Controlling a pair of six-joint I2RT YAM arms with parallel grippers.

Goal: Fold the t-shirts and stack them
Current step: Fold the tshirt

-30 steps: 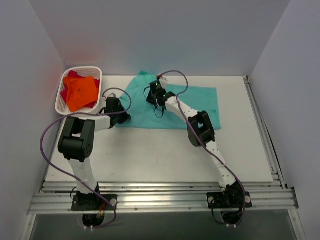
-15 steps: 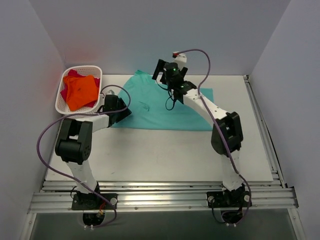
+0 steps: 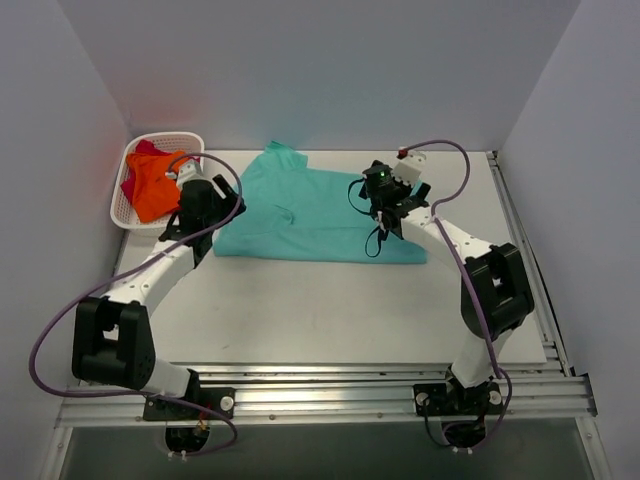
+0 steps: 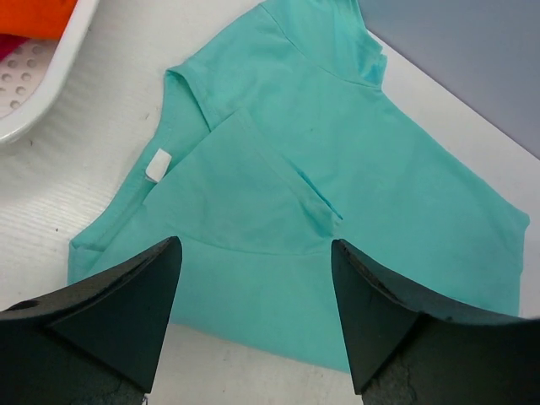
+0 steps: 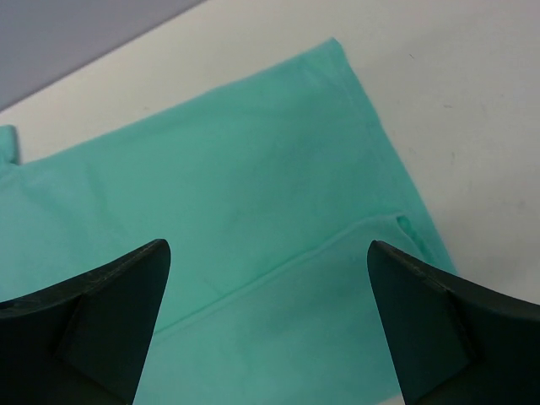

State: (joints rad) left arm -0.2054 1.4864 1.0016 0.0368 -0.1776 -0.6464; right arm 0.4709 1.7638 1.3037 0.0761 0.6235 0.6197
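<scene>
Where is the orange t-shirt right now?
In the overhead view, the orange t-shirt lies in the white basket at the far left corner of the table, on top of a magenta one, left of the spread teal t-shirt.

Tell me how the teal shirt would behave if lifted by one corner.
Probably floppy: the teal shirt lies flat with a folded-over flap, so it would droop and unfold. Likely light, being thin cloth. Pushed, it would probably bunch rather than slide.

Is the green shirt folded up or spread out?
Partly folded: the teal t-shirt lies flat on the table, but one flap is turned over onto it.
</scene>
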